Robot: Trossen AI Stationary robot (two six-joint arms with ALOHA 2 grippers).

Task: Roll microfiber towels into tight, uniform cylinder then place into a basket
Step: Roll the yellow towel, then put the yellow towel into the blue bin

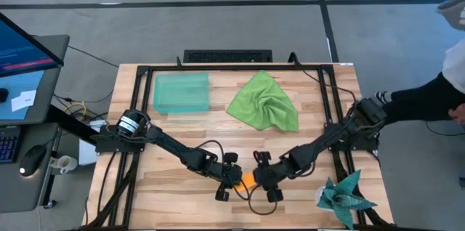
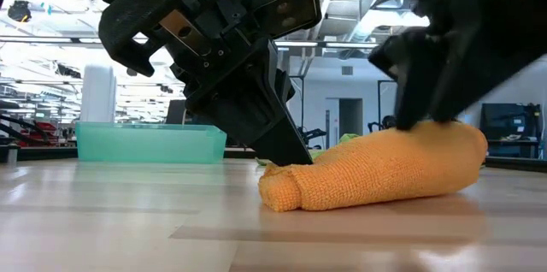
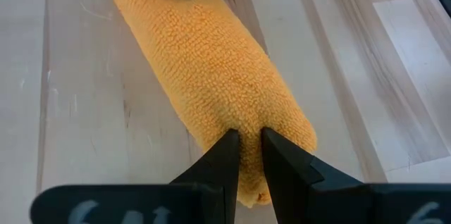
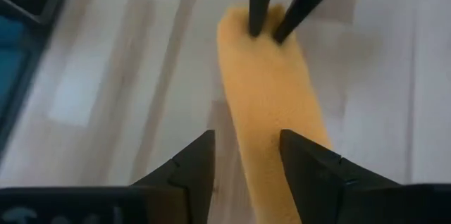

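Note:
The orange towel (image 1: 247,181) lies rolled into a cylinder (image 2: 376,174) on the table near its front edge. My left gripper (image 3: 250,139) is shut on the roll's left end (image 2: 278,191). My right gripper (image 4: 246,155) is open over the roll's right end (image 2: 461,152). The lime green towel (image 1: 265,102) lies crumpled on the table at the far middle. The mint-green basket (image 1: 180,91) stands at the far left and holds nothing. My left gripper pinches a small ridge of cloth on the roll's upper side (image 3: 246,118) between its two fingertips, close to the roll's left end. The fingers slant down from the table's left. The roll lies on the table. My right gripper comes down from above at the roll's right end (image 2: 427,131). One finger (image 4: 306,164) lies over the roll and the other (image 4: 197,164) stands beside it. I cannot tell whether they press it.
A dark teal spiky cloth (image 1: 345,196) lies at the near right corner. A black frame (image 1: 145,78) runs around the tabletop. A person's leg shows at the right edge. There is bare wood between the roll and the basket.

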